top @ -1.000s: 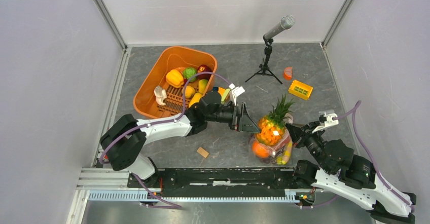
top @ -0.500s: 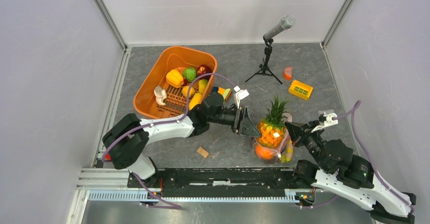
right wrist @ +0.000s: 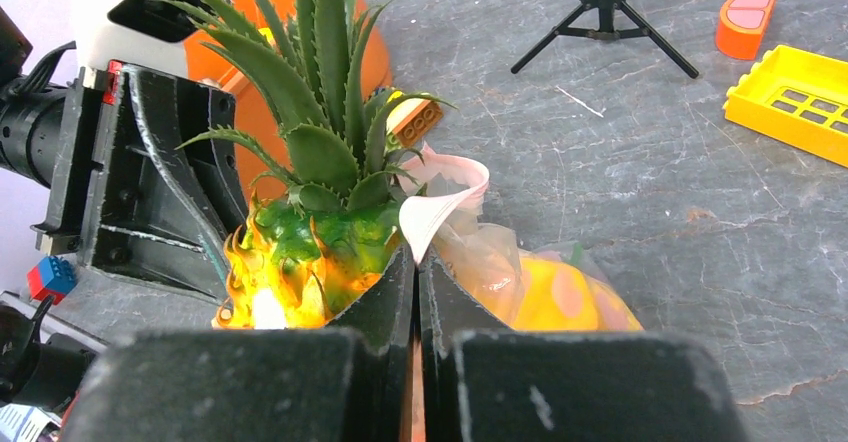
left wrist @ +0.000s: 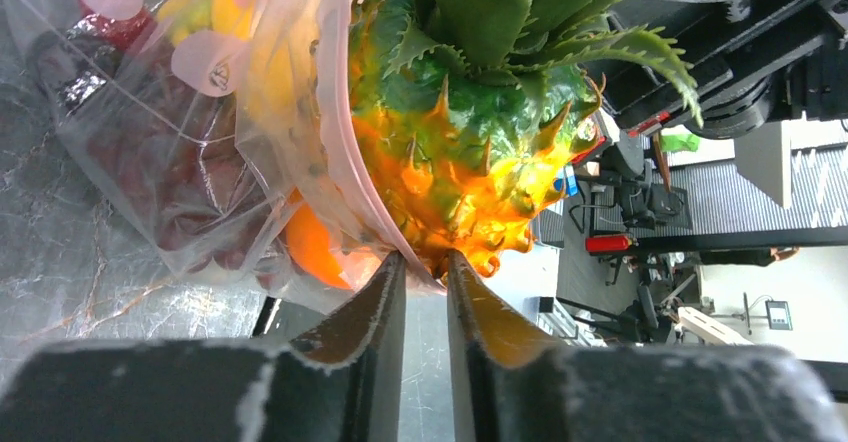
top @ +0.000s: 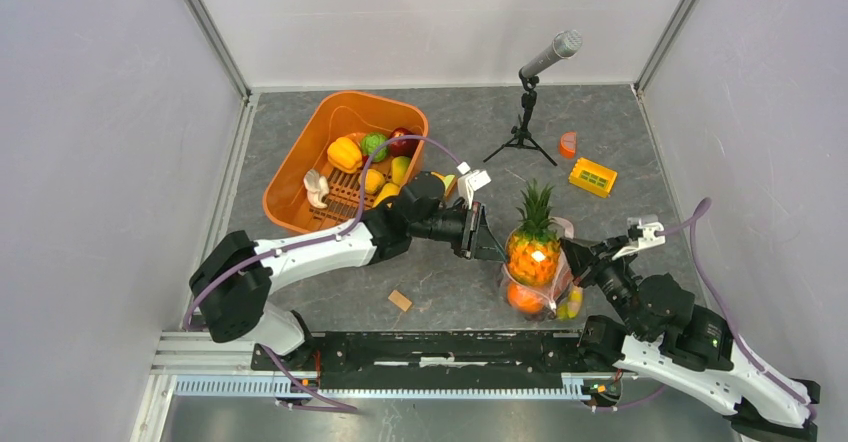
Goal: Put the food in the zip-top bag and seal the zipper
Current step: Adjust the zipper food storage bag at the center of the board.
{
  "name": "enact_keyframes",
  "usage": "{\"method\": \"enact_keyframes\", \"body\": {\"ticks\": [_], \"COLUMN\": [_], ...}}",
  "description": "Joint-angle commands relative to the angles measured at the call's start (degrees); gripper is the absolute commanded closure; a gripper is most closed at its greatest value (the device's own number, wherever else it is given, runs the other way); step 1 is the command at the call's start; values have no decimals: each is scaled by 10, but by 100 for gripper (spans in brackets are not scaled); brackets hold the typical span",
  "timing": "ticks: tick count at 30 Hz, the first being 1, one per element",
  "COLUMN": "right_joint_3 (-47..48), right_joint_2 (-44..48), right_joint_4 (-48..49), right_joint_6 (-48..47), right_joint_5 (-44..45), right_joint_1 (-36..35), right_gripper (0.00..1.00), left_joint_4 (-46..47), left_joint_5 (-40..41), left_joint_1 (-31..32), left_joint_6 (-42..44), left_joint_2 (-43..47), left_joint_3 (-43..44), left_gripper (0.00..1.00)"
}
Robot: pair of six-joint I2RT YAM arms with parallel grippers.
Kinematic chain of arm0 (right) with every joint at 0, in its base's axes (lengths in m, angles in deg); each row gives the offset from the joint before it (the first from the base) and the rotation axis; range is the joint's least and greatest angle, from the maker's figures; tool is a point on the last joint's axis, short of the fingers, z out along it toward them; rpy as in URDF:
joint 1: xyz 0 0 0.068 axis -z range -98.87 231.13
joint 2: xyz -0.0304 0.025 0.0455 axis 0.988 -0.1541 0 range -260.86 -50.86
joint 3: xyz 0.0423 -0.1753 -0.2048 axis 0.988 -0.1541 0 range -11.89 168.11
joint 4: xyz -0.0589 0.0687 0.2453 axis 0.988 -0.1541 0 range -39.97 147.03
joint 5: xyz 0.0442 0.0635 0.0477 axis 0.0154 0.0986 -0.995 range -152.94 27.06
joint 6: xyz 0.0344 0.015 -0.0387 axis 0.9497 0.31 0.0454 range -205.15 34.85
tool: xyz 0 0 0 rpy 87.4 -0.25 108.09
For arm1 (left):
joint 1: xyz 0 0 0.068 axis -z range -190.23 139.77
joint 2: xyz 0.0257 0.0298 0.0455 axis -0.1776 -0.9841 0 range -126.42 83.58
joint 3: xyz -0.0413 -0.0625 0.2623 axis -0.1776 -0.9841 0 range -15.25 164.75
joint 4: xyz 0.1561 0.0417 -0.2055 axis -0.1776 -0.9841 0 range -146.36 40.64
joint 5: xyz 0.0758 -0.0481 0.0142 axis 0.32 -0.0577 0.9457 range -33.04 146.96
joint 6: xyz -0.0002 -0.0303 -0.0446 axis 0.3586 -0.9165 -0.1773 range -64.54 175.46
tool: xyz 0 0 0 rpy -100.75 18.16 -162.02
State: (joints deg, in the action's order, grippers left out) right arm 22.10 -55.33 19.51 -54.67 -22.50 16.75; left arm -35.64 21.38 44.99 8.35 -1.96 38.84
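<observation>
- The pineapple (top: 531,247) stands upright in the open mouth of the zip-top bag (top: 548,294). Its leafy crown and most of its orange body are still above the rim.
- Under the pineapple, inside the clear plastic, I can see an orange fruit (top: 517,297) and something yellow (top: 571,307).
- The left gripper (top: 492,247) is hard against the pineapple's left side. Its fingers are nearly closed, nipping the pink zipper (left wrist: 340,152) edge where it curves round the fruit.
- The right gripper (top: 572,254) is just right of the pineapple. Its fingers are pressed together on a folded flap of the bag's mouth, which the wrist view shows plainly.
- The slider is not visible to me.
- Left of and behind the pineapple sits the orange tub (top: 300,177), with more toy food (top: 345,152) in it.
- Behind the pineapple stands a microphone stand (top: 522,127). Behind and to its right lie a yellow block (top: 593,176) and an orange slice piece (top: 568,144).
- A small wooden block (top: 400,300) lies in front of the pineapple, to its left.
</observation>
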Motion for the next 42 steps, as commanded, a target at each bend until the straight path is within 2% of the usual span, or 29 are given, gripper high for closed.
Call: {"method": "enact_keyframes", "body": {"ticks": [1, 5, 6, 10, 18, 22, 25, 30, 33, 35, 41, 42], "right_joint_3": [-5, -8, -9, 0, 16, 33, 80, 123, 151, 151, 166, 162], "right_joint_2": [-9, 2, 4, 2, -37, -62, -110, -183, -212, -210, -200, -190], "right_joint_4": [46, 76, 84, 96, 129, 152, 109, 80, 34, 51, 128, 165], "right_joint_6": [-8, -18, -22, -31, -61, -71, -59, -73, -40, -59, -117, -134], "right_joint_5": [-34, -48, -51, -56, -76, -89, -42, -24, 47, 55, -9, -36], "right_joint_1": [-2, -2, -2, -2, -2, -2, -2, -2, -2, -2, -2, -2], "right_gripper": [97, 97, 97, 97, 97, 97, 97, 96, 97, 97, 97, 97], "left_joint_4": [-15, -16, -19, -53, -164, -299, -372, -414, -439, -439, -423, -412], "left_joint_5": [24, 32, 35, 63, 138, 225, 277, 353, 409, 450, 413, 402], "left_joint_1": [7, 8, 8, 8, 8, 7, 7, 6, 6, 5, -8, -9], "left_joint_6": [34, 33, 35, 57, 122, 180, 203, 215, 223, 225, 239, 242], "left_joint_2": [10, 14, 16, 35, 110, 133, 147, 149, 147, 162, 195, 204], "left_joint_3": [30, 32, 33, 44, 94, 163, 208, 214, 209, 202, 240, 242], "left_gripper": [76, 85, 90, 98, 98, 98, 98, 98, 98, 98, 98, 98]}}
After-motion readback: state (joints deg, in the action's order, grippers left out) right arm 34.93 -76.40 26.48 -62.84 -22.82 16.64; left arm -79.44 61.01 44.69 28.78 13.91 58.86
